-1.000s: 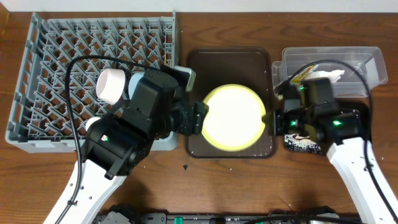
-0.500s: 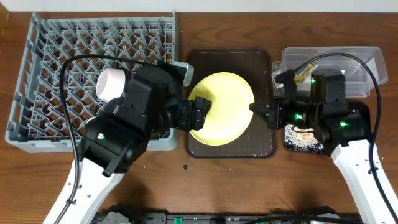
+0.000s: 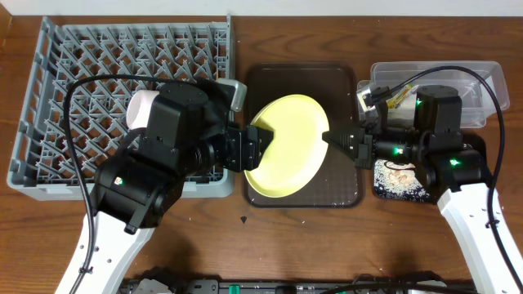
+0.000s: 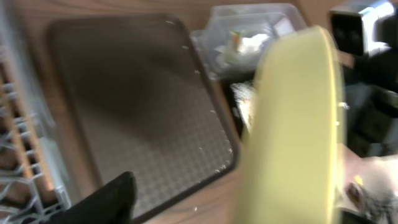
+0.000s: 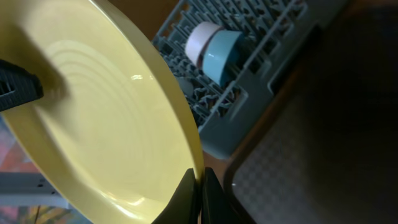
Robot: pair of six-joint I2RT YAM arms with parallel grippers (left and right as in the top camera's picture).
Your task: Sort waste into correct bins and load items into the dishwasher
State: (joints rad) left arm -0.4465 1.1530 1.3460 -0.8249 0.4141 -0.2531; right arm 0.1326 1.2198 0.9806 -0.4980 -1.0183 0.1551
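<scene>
The yellow plate (image 3: pixel 286 147) hangs tilted above the brown serving tray (image 3: pixel 270 82). My right gripper (image 3: pixel 331 140) is shut on the plate's right rim, and the wrist view shows the fingers (image 5: pixel 200 186) pinching the edge of the plate (image 5: pixel 93 112). My left gripper (image 3: pixel 257 147) is at the plate's left rim. In its wrist view one finger stands well apart from the plate (image 4: pixel 292 124), so the jaws (image 4: pixel 186 196) look open. A white cup (image 3: pixel 145 110) and a light blue bowl (image 5: pixel 224 50) sit in the grey dish rack (image 3: pixel 82 82). The chopsticks are in the dish rack.
The clear tub (image 3: pixel 482 77) at the back right holds the green-yellow wrapper (image 3: pixel 396 98) and the white napkin (image 3: pixel 433 100). The black tray (image 3: pixel 400 184) with pale rice scraps lies under my right arm. Brown table shows in front.
The plate has been lifted off the serving tray, tipped up and carried left. My right gripper has moved left with it, and the plate's left rim has reached my left gripper.
</scene>
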